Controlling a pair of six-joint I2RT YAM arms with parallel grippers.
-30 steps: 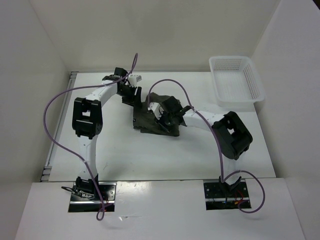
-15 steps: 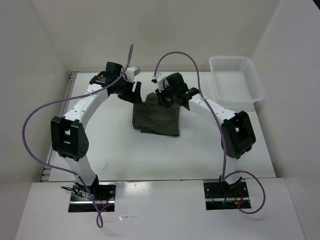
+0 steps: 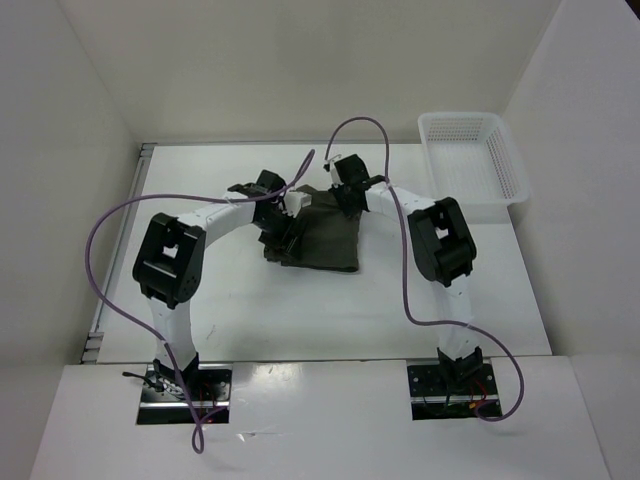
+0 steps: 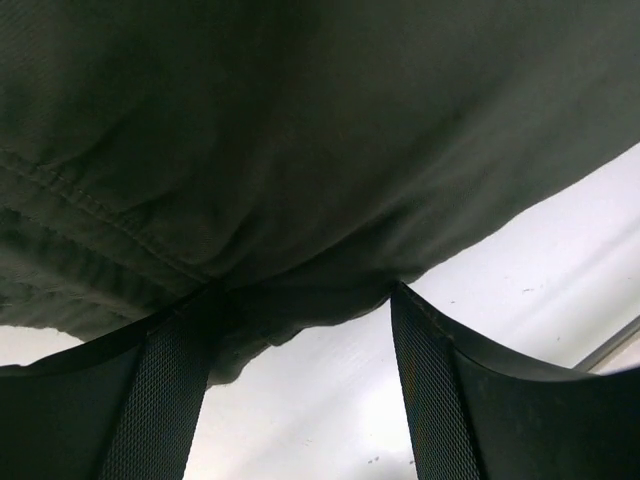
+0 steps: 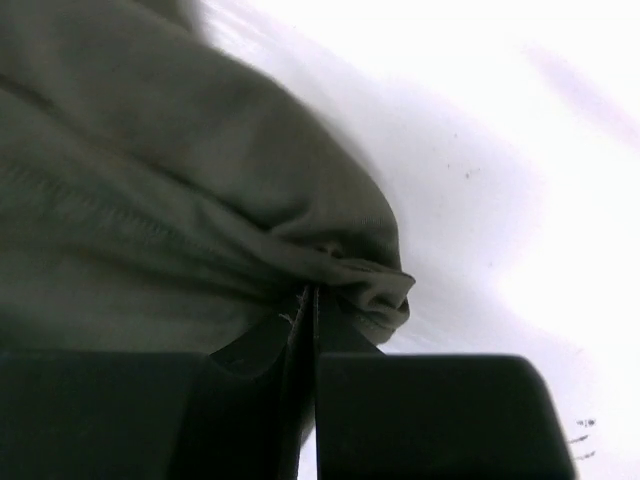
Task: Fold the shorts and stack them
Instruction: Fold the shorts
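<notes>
The dark olive-green shorts (image 3: 322, 236) lie folded in a wrinkled pile on the white table's middle. My left gripper (image 3: 284, 226) is at the pile's left edge. In the left wrist view it (image 4: 300, 305) is open, with the shorts' hem (image 4: 250, 180) lying against the tips of its fingers (image 4: 435, 390). My right gripper (image 3: 346, 196) is at the pile's back right corner. In the right wrist view it (image 5: 310, 300) is shut on a bunched fold of the shorts (image 5: 180, 220).
A white mesh basket (image 3: 500, 165) stands at the back right of the table. White walls close in the table on the left, back and right. Purple cables loop above both arms.
My left gripper has come down from the back left to the shorts' left edge. My right gripper has moved back from the middle of the pile to its back right corner.
</notes>
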